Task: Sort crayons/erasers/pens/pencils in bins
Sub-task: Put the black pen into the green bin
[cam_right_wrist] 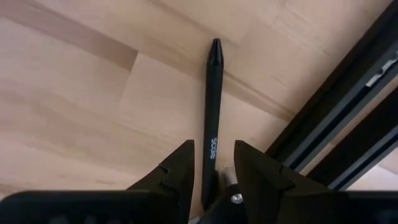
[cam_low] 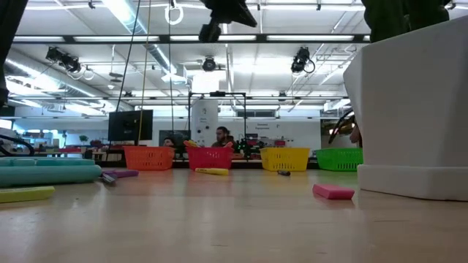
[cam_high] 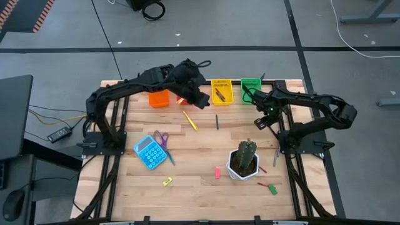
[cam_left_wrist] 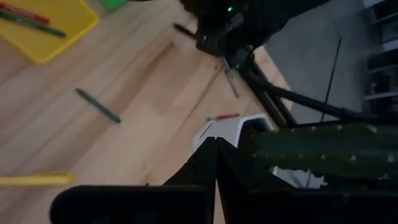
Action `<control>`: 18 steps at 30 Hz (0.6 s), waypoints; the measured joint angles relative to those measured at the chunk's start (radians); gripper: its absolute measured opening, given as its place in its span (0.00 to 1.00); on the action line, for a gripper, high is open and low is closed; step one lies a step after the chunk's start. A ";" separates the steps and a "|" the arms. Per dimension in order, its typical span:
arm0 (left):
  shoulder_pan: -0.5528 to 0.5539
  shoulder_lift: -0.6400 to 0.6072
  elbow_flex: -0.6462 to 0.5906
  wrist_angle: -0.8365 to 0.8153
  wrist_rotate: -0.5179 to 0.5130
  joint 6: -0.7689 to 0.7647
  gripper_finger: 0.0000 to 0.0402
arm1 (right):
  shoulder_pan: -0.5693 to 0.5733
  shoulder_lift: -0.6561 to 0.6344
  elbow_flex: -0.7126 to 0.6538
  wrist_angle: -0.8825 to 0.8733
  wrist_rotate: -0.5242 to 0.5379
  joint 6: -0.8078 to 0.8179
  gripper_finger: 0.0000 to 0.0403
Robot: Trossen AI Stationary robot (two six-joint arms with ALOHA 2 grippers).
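Blue calculator (cam_high: 147, 152), purple scissors (cam_high: 162, 139) beside it, potted cactus (cam_high: 244, 160), possibly people (cam_low: 221, 136) beyond

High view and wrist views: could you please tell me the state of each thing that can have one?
left pincer: shut, empty, raised.
right pincer: open, straddling the black pen.
black pen: lying flat, not gripped.
yellow bin: upright, holding coloured sticks.
cactus pot: upright.

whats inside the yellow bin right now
The yellow bin holds a few thin sticks, crayons by their look: the left wrist view shows a red one and a dark green one. The arm's dark body borders its left side, so anything beneath that cannot be seen.
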 joint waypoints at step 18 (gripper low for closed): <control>0.017 -0.040 0.000 -0.238 -0.027 0.158 0.07 | -0.013 0.186 0.000 0.092 0.000 -0.025 0.30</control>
